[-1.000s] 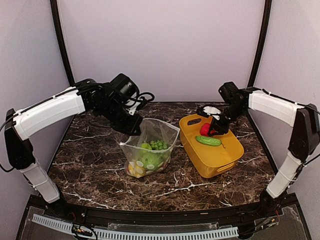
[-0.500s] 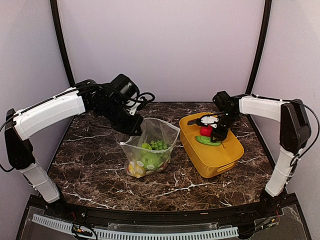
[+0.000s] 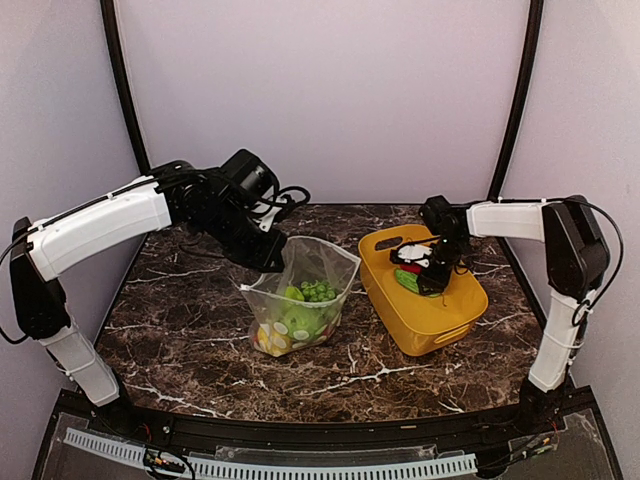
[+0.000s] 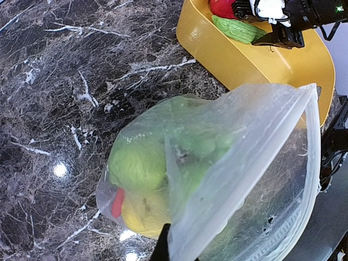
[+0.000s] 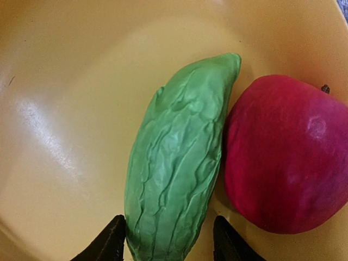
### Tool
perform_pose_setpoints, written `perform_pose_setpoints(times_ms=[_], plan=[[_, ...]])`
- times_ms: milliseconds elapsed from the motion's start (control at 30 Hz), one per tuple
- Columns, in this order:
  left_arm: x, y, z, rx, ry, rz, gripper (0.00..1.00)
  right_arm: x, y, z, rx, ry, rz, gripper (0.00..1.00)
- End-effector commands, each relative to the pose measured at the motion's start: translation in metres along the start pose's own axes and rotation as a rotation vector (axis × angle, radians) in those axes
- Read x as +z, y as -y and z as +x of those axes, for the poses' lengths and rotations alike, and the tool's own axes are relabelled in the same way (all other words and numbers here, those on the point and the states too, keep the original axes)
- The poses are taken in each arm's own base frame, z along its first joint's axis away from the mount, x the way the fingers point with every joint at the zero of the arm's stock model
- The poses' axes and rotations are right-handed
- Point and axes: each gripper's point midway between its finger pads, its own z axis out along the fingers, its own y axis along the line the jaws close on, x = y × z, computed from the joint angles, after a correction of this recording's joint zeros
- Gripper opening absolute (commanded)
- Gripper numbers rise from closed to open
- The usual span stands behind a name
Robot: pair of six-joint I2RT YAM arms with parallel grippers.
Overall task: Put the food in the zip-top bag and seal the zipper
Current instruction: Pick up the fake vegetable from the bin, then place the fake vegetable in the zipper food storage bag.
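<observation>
The clear zip-top bag [image 3: 300,300] stands open on the marble table and holds green grapes [image 3: 317,290], a green apple [image 3: 300,320] and yellow pieces [image 3: 270,338]. My left gripper [image 3: 272,258] is shut on the bag's upper rim and holds its mouth up. In the left wrist view the bag [image 4: 228,179] fills the lower right of the frame, with its pale zipper edge [image 4: 314,136] at the right. My right gripper [image 3: 425,272] is down in the yellow basket, open. Its fingertips [image 5: 169,242] straddle the green cucumber [image 5: 174,168]. A red fruit [image 5: 283,157] lies against the cucumber.
The yellow basket [image 3: 440,320] sits right of the bag, its wall close to the bag's side [image 4: 228,60]. The dark marble table [image 3: 180,300] extends to the left and front. Pale walls enclose the back and sides.
My right gripper has moved down into the basket, onto the cucumber. The left arm and the bag have not moved.
</observation>
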Motion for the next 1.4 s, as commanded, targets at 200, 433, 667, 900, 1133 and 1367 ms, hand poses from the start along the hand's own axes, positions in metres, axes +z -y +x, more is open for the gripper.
perform_pose_setpoints(times_ms=[200, 433, 667, 900, 1133, 1367], plan=[[-0.011, 0.000, 0.003, -0.003, 0.016, 0.015, 0.01, -0.010, -0.003, 0.001, 0.014, 0.003, 0.020, 0.41], [-0.009, 0.000, 0.002, 0.007, 0.021, 0.019, 0.01, -0.051, -0.008, 0.000, 0.026, 0.045, 0.037, 0.36], [-0.008, 0.000, 0.000, 0.016, 0.025, 0.017, 0.01, -0.131, -0.027, -0.045, 0.007, 0.265, -0.029, 0.35], [-0.006, 0.002, -0.002, 0.018, 0.022, 0.021, 0.01, -0.212, -0.082, -0.093, -0.157, 0.561, -0.146, 0.35], [-0.004, 0.003, -0.003, 0.017, 0.018, 0.024, 0.01, -0.257, -0.115, -0.122, -0.268, 0.719, -0.204, 0.35], [-0.008, 0.003, -0.002, 0.010, 0.027, 0.028, 0.01, -0.272, -0.149, -0.139, -0.379, 0.787, -0.307, 0.35]])
